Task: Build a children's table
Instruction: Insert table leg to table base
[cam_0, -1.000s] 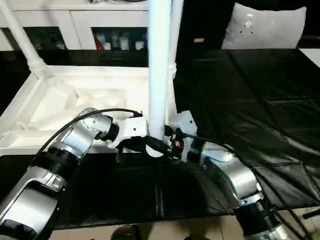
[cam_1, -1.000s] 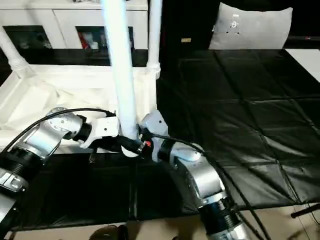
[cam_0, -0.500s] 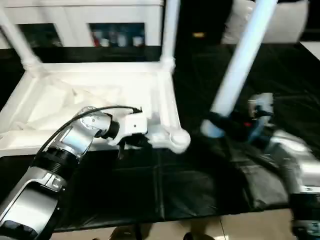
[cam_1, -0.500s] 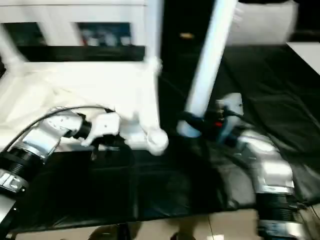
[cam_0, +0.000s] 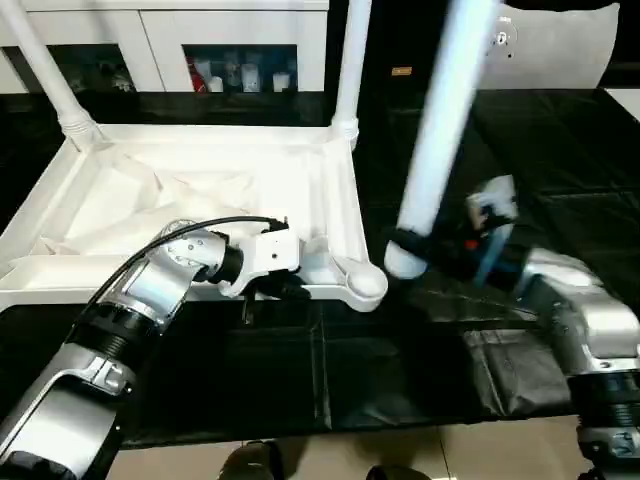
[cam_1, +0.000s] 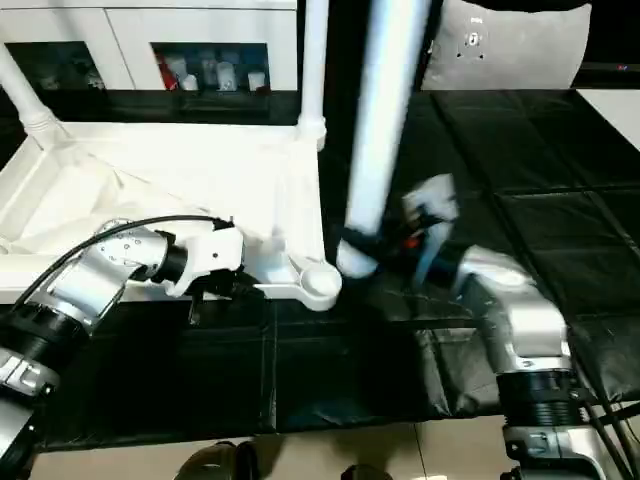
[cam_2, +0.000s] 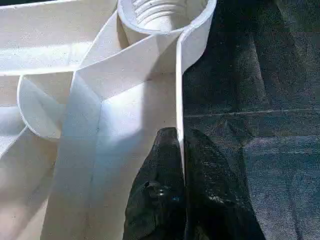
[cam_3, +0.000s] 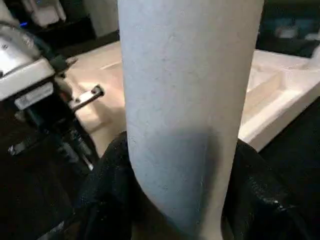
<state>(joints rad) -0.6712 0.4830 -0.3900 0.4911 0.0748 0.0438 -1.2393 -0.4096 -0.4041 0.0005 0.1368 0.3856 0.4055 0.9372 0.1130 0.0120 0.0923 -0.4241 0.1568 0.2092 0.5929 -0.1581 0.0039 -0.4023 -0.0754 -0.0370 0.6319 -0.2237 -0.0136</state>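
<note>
Leg (cam_0: 440, 130) is standing nearly upright in the right gripper (cam_0: 425, 252), its long axis leaning a little away from the table top, thick end down between the jaws. The right wrist view is showing both black fingers (cam_3: 107, 195) clenched around the leg's lower part. That thick end is hanging just beside the empty near socket (cam_0: 365, 283), off to the robot's right of it and apart from it, over the black surface (cam_0: 560, 160). So the coming move is turning on a short shift to the left and a straightening of the leg, I judge, so the end drops into the socket's threaded bore (cam_2: 160, 10).

The left gripper (cam_2: 181, 150) is lying close to that same socket, its jaws pinching the thin side wall of the top (cam_0: 200, 190), one finger inside the rim and one outside. It is the nearer arm to the socket, and seems to be steadying the top while the right arm is bringing the leg.

The top is lying upside down on the surface, ribbed side up. Counting legs: two are already standing in the far sockets, one at the far left (cam_0: 45, 75) and one at the far right (cam_0: 352, 60), and one is in the right jaws, making three in sight. The fourth corner, near left, is out of view past the left edge of the picture.
</note>
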